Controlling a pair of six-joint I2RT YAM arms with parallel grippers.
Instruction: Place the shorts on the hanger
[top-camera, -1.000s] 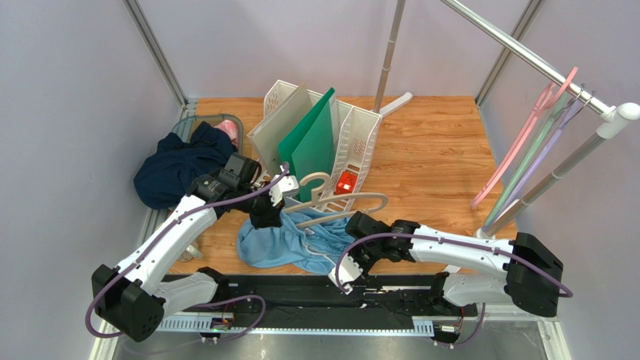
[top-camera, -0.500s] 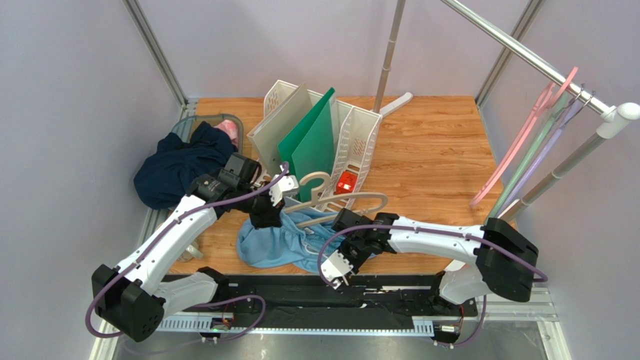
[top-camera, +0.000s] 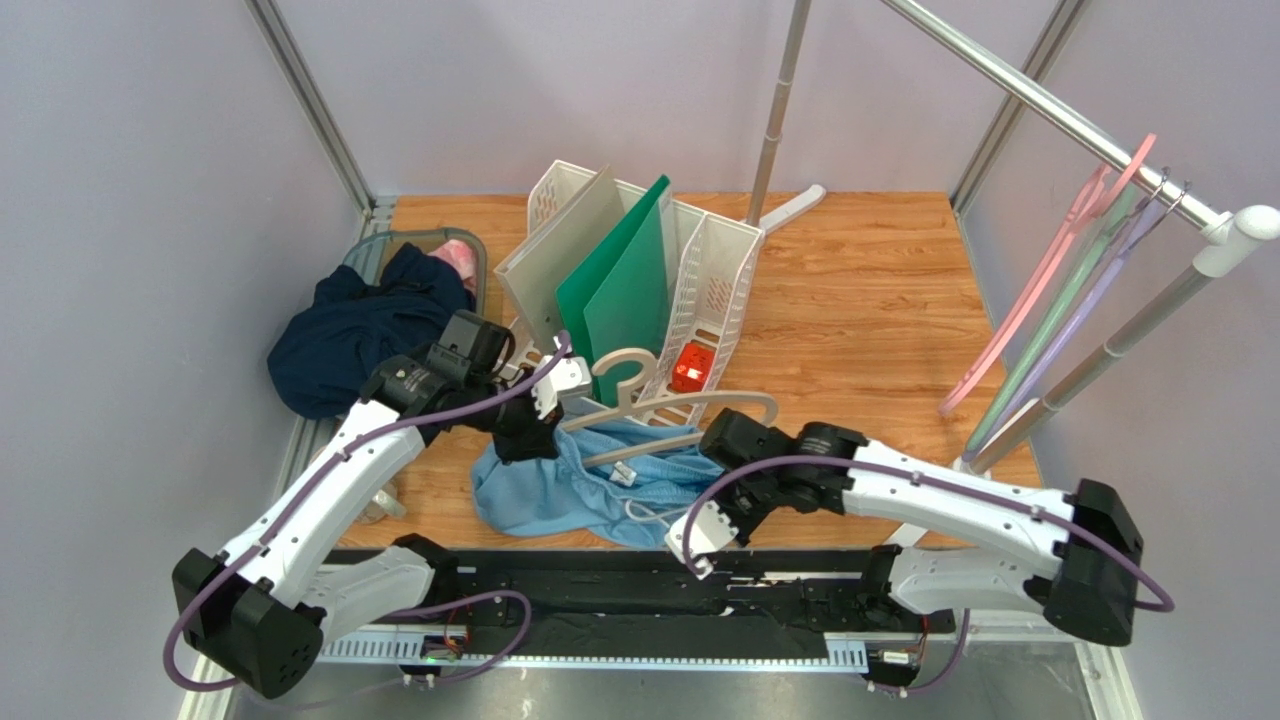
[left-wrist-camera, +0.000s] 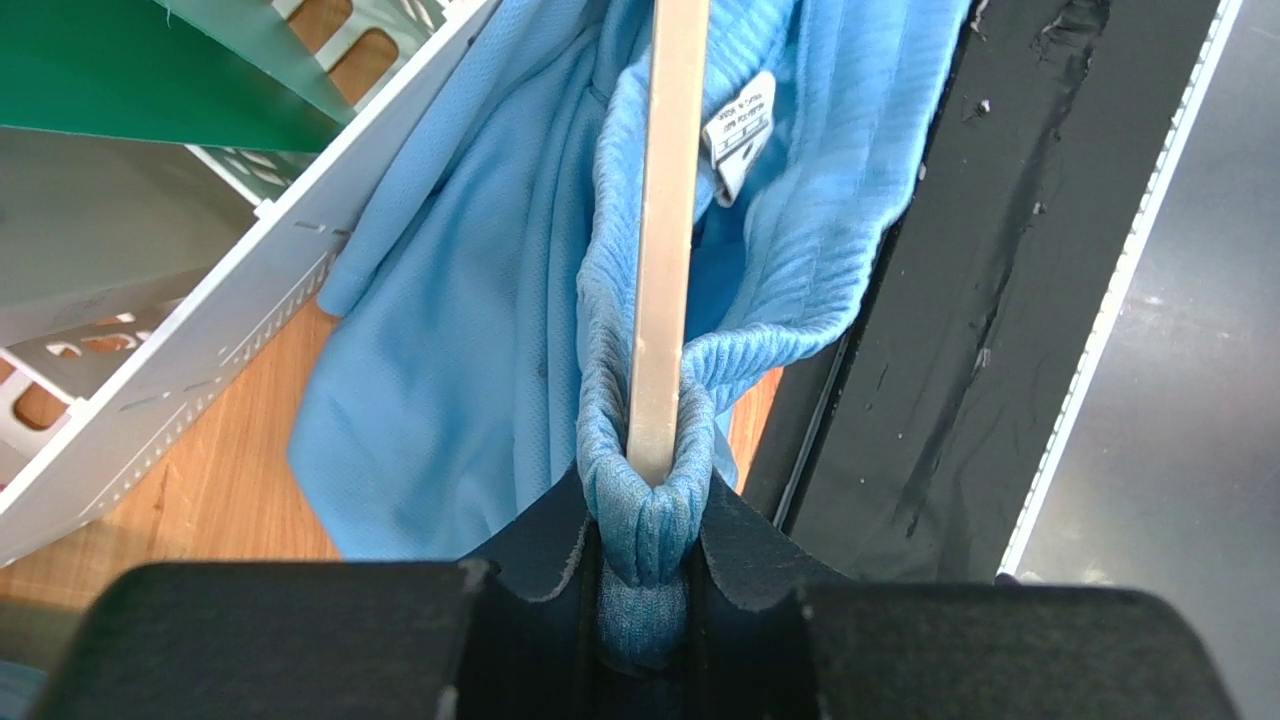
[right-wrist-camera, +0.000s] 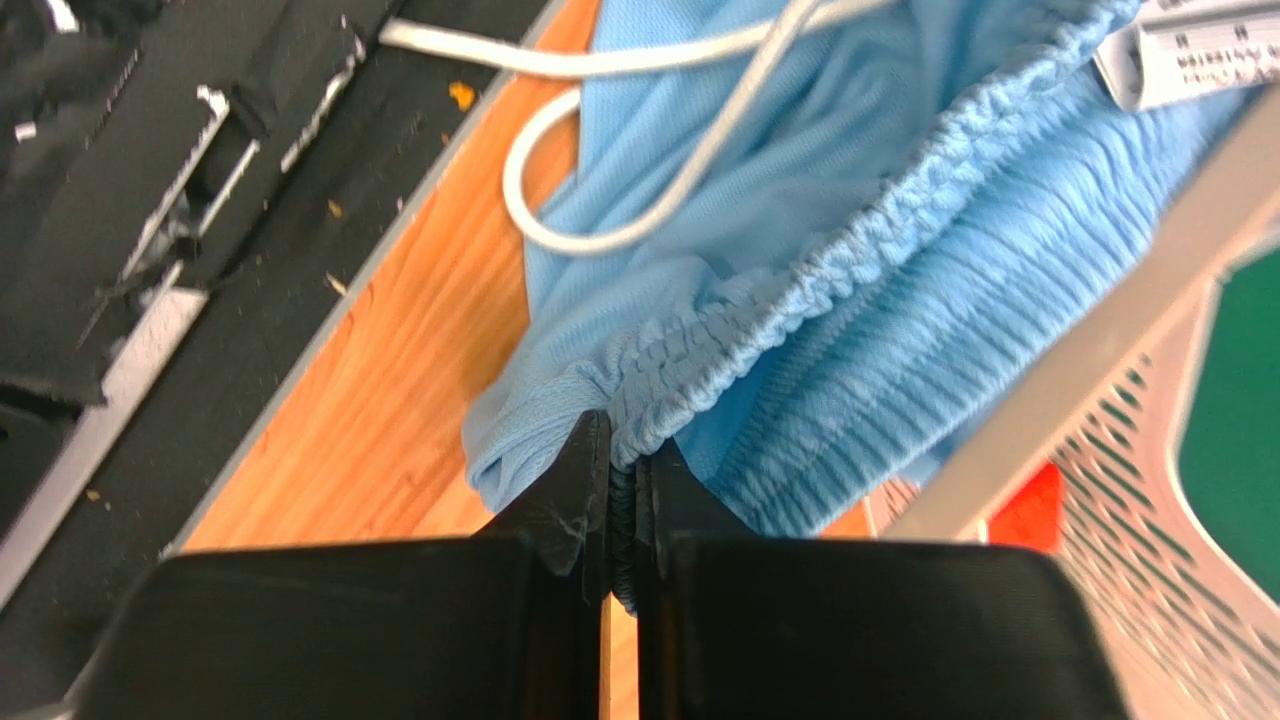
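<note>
Wood-grain surface (top-camera: 872, 300) carries the sky-blue shorts (top-camera: 564, 488), heaped at lower centre of the overhead frame beneath the beige hanger (top-camera: 706, 402). Left hand (left-wrist-camera: 646, 563) is clamped on gathered waistband wrapped round the hanger's bar end. Right hand (right-wrist-camera: 621, 458) is pressed together on a thin pinch of waistband. Likely trouble: that slim pinch slips under stretch, or the band pops off the bar.

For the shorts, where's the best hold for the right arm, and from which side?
Grip the shorts by the gathered waistband, from the near right: that thick ridge lies bunched there, while the left gripper pins its other end around the hanger.
</note>
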